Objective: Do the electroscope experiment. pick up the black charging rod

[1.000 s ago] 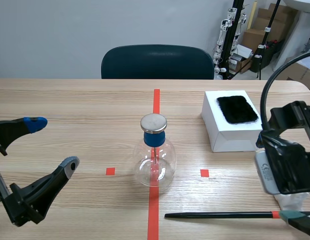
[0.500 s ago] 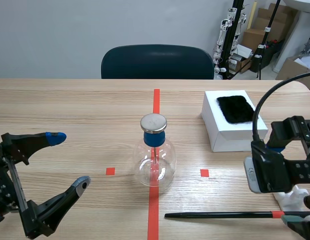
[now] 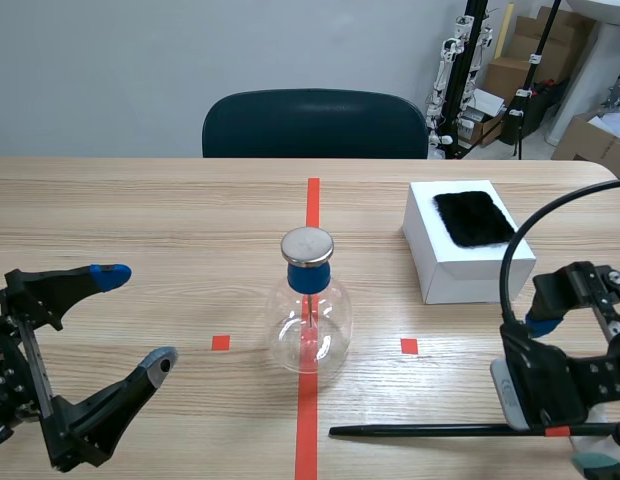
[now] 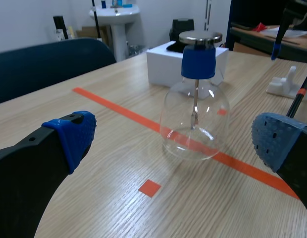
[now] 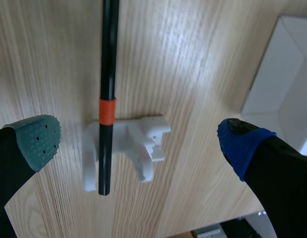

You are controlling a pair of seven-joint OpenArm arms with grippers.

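**Right arm sinks over the rod's end, fingers wide apart**

Since the earlier frames the right arm has dropped lower and drawn back toward the near edge of the table (image 3: 140,200). The left arm has swung inward from the side and then barely shifted.

The right gripper (image 5: 141,141) hangs above the near right corner with its fingers spread wide, holding nothing. Below it, the black rod (image 5: 109,59) lies flat on the wood. Its end, marked with an orange band (image 5: 107,111), rests across a small white stand (image 5: 156,130). The rod sits between the two fingers, closer to the green-padded one, and neither touches it. In the scene view the rod stretches along the near edge, from the stand to just short of the red tape line (image 3: 306,430).

The left gripper (image 3: 135,316) is low at the near left, also spread open and empty, and points toward the glass flask (image 3: 310,330).

The flask stands on the tape line mid-table, with a blue stopper (image 3: 308,277) and a flat metal cap (image 3: 307,245). Farther off to the right sits a white box (image 3: 460,265) with a black furry patch (image 3: 474,218) on top. A dark chair (image 3: 315,122) stands behind the table.
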